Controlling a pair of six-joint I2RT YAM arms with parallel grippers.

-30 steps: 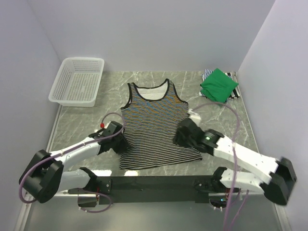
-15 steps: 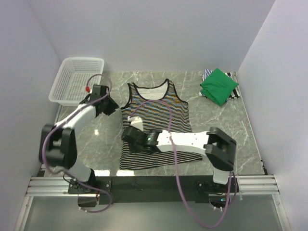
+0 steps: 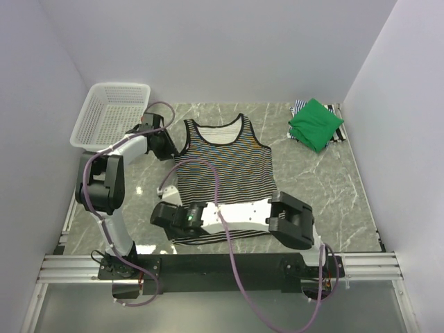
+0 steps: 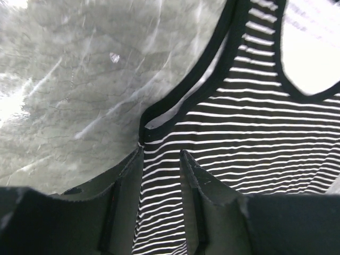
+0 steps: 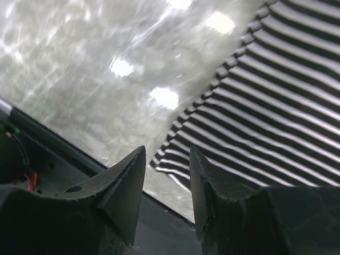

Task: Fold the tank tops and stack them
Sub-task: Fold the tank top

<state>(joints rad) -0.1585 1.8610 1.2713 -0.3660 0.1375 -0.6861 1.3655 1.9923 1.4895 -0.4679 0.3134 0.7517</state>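
Black-and-white striped tank top (image 3: 239,163) lies flat; left hand (image 4: 161,154), half-open, straddles its armhole edge; right hand (image 5: 167,151), half-open, frames its hem corner; neither grips anything.

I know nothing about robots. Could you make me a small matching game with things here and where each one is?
Things:
1. white plastic mesh basket
2. bright green cloth tank top
3. black-and-white striped cloth tank top
4. right pincer

Places:
A. spread flat in the middle
B. far left corner
C. over the striped top's near hem corner
D. far right corner, folded

Pairs: 1-B, 2-D, 3-A, 4-C
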